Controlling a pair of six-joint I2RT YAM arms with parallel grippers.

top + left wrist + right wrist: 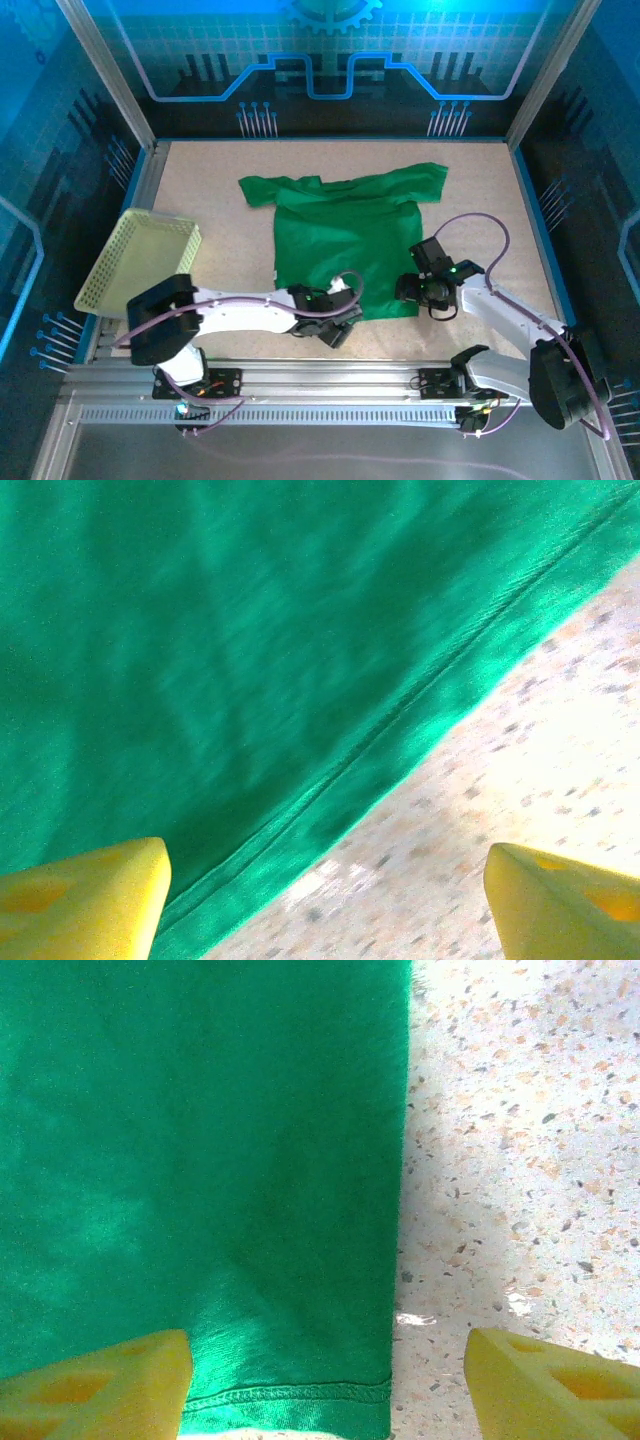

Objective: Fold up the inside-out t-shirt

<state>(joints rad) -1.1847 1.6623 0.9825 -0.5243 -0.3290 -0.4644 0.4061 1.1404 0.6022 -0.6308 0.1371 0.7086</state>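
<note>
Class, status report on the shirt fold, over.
Left gripper open at near hem; right gripper open at hem corner. Shirt flat, unfolded. Basket apart, far left.

Near hem of the shirt (335, 235): part lies hidden under the left gripper (342, 318). In both wrist views the frame edges crop the shirt and the 2 fingers (95, 1385); left-view cloth is blurred.
</note>
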